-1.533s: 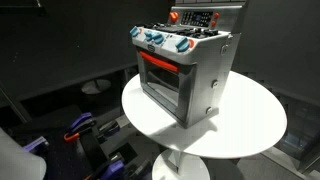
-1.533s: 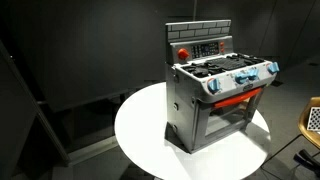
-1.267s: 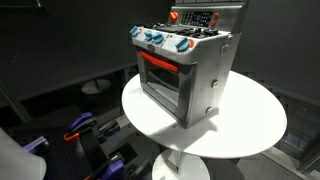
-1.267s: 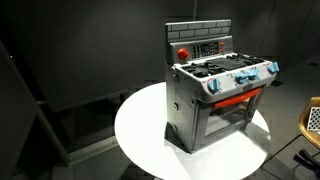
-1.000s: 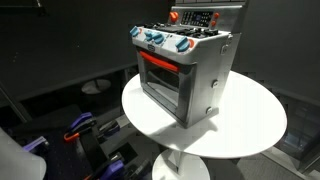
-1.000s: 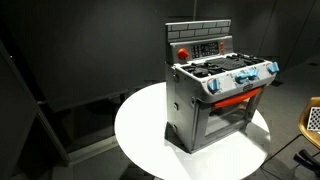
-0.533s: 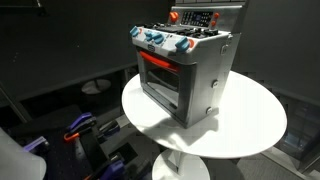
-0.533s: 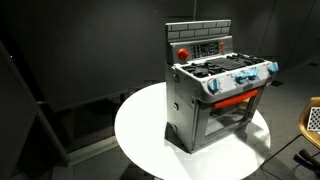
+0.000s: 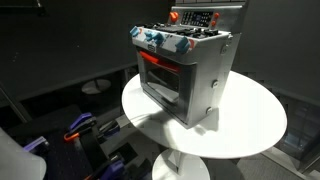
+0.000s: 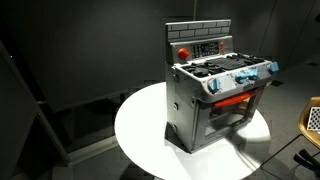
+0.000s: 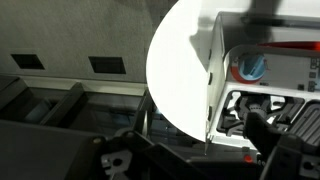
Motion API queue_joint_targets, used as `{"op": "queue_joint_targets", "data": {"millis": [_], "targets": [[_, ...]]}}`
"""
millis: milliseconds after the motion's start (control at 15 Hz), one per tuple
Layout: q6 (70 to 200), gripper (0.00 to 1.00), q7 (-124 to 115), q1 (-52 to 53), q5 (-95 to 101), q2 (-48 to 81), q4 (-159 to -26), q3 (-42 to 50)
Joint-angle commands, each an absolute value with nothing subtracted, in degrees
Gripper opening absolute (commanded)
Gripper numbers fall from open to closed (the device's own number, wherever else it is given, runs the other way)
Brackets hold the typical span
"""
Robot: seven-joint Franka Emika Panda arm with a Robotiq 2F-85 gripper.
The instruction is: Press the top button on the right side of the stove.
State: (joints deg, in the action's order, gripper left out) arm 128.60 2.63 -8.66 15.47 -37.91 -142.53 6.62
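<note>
The stove (image 9: pixel 185 75) is a small silver-grey toy oven with a red door handle and a row of blue knobs. It stands on a round white table (image 9: pixel 250 120) in both exterior views (image 10: pixel 215 95). Its dark rear control panel (image 10: pixel 205 47) has a red round button (image 10: pixel 183 53) at one end. My arm does not show in either exterior view. In the wrist view my gripper (image 11: pixel 195 155) hangs above the stove's top (image 11: pixel 260 70), with its dark fingers wide apart and nothing between them.
Dark curtains surround the table. Black gear with purple parts (image 9: pixel 80 128) lies on the floor below the table edge. A tan object (image 10: pixel 312 120) sits at the frame's edge. The wrist view shows the table edge (image 11: pixel 165 90) and the floor beyond.
A shadow has spread over the stove's door and the table beside it. The stove has not moved.
</note>
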Motion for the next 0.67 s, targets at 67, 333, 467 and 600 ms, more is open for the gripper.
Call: {"op": "queue_joint_targets", "data": {"millis": [67, 333, 467, 600], "targets": [[129.5, 1.00, -1.8, -8.2, 13.0, -27.4, -134.1, 4.1], [129.6, 1.00, -4.7, -7.6, 12.0, -19.6, -127.8, 2.7], [129.2, 1.00, -5.7, -7.2, 11.4, -15.7, -124.5, 2.4], [129.8, 1.00, -6.8, -6.8, 11.0, -12.2, -121.6, 2.3]]}}
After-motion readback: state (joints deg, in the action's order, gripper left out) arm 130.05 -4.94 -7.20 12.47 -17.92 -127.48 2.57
